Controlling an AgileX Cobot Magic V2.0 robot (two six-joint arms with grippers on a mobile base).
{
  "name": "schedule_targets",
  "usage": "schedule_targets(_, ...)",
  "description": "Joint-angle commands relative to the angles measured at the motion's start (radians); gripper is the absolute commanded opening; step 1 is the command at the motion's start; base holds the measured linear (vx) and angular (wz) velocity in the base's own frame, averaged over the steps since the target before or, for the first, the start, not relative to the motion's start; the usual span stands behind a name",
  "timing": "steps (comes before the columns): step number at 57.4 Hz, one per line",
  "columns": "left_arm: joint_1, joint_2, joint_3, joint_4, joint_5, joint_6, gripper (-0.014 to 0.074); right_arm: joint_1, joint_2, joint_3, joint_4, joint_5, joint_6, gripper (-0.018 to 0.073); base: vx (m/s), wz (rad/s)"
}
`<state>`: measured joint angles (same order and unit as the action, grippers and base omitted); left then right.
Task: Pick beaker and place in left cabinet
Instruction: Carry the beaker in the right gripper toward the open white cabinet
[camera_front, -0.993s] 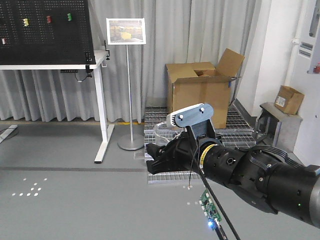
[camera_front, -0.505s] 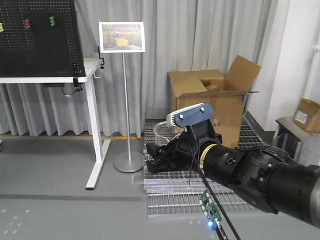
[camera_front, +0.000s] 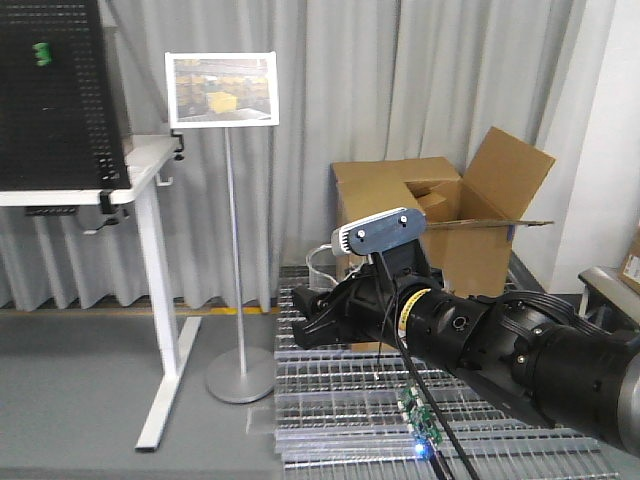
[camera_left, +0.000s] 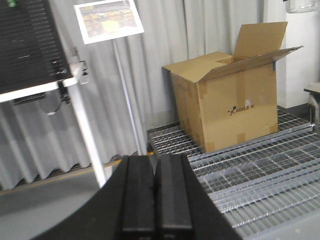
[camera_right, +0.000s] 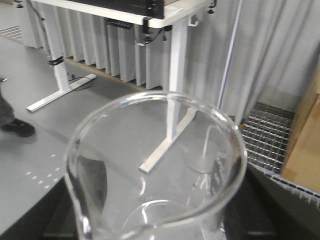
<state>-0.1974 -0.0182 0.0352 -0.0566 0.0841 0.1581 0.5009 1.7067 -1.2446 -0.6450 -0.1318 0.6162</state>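
Watching from the side: the beaker (camera_right: 155, 170) is up in the air, held in the right gripper (camera_front: 305, 318). The jaws are closed in on the glass, only as wide as the beaker itself. It sits upright, mouth up, long axis vertical, with the top poking out above the jaws. The left gripper (camera_left: 155, 162) is fully closed, fingers pressed flat together with nothing between them, so I'd guess this is a one-arm job.

Thing is, the left cabinet isn't in any view. Ahead of the robot there's a cardboard box (camera_front: 400, 210) with its flaps open on metal grating (camera_left: 260, 175). There's also a sign stand (camera_front: 222, 90) and, off to the left, a white tabletop (camera_front: 75, 190) with a black pegboard (camera_front: 50, 90). So I can't tell which way the shelf lies from the beaker. My guess is the cabinet has to come into sight before any placing happens, and the glass should be kept level on the way.

The front camera shows the whole right arm reaching across, but only a faint glint of glass. The right wrist view gives the rim and clear wall close up, looking empty inside, but hardly any finger. Only the left wrist view shows that the other gripper is closed.
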Motion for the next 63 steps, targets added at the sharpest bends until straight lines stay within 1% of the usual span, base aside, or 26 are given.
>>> schedule_targets(1, -0.006, -0.011, -0.026, -0.005, -0.084, -0.002, -0.0006, -0.003, -0.048, -0.035, 0.001, -0.067, -0.005, 0.0208, 0.49, -0.22)
schedule_targets(11, -0.006, -0.009, -0.026, -0.005, -0.091, -0.002, -0.0006, -0.003, -0.048, -0.035, 0.001, -0.066, -0.005, 0.0208, 0.47, -0.34)
schedule_targets(22, -0.006, -0.009, -0.026, -0.005, -0.091, -0.002, -0.0006, -0.003, -0.048, -0.035, 0.001, -0.067, -0.005, 0.0208, 0.42, -0.53)
schedule_targets(63, -0.006, -0.009, -0.026, -0.005, -0.091, -0.002, -0.0006, -0.003, -0.042, -0.035, 0.001, -0.065, -0.005, 0.0208, 0.35, -0.66)
